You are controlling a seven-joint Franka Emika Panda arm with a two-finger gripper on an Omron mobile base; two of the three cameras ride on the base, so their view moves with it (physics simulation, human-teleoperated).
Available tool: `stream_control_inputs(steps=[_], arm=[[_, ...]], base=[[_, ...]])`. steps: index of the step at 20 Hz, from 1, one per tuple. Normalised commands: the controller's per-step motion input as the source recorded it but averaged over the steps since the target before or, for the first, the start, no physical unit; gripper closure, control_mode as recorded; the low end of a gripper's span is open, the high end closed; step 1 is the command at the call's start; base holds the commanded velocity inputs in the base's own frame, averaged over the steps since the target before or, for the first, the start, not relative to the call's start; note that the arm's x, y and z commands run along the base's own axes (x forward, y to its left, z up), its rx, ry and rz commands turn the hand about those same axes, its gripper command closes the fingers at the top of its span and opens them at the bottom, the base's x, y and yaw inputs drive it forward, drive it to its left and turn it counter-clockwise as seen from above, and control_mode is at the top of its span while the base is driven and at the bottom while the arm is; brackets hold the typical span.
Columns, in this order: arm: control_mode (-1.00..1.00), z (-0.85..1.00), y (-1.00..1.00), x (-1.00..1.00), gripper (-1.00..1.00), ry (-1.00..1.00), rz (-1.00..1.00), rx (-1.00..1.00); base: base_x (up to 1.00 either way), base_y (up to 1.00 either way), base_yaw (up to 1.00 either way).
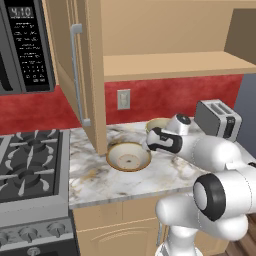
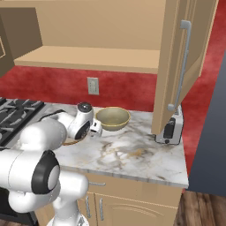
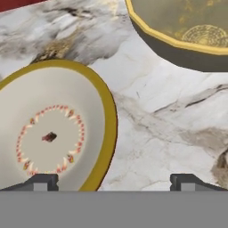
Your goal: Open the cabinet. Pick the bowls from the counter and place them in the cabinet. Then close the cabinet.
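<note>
1. Pincer stands spread wide with nothing between its tips, low over the desk; in the hand view one tip sits over the rim of the shallow bowl and the other over bare marble.
2. From the left base view the hand is mostly hidden behind the arm's wrist, just right of the shallow bowl; the deeper bowl peeks out behind the wrist, near the wall.
3. From the right base view the deeper bowl is in full sight, just right of the hand, while the shallow bowl shows as a brown sliver under the wrist.
4. Up close, the hand view gives the shallow bowl's central ring of small red and cream marks with a dark spot in the middle, and a pale spiral pattern inside the deeper bowl. The two bowls lie near each other but apart, both on the desk.
5. Above, the cabinet is open: its left door swings out in the left base view, its right door in the right base view, each with a silver bar handle. The shelf is bare.
6. A silver toaster stands at the right end of the desk; the right door partly hides it in the right base view.
7. Readable writing: the microwave panel shows "4:10"; the smaller button text is too fine to read. A grey stove adjoins the desk on the left.
</note>
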Motion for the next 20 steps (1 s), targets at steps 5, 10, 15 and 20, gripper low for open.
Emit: stream_control_inputs(steps=[5,10,15,20], arm=[[-1.00,-0.01,-0.01,0.00,-1.00,0.00,0.00,0.00],[-1.00,-0.14,0.11,0.00,-1.00,0.00,0.00,-0.05],[-1.00,-0.23,0.23,0.00,-1.00,0.00,0.00,-0.05],[-1.00,-0.21,0.13,0.00,-1.00,0.00,0.00,-0.04]], base=[[0.00,0.00,0.00],[0.00,0.00,0.00],[0.00,0.00,0.00],[0.00,0.00,0.00]])
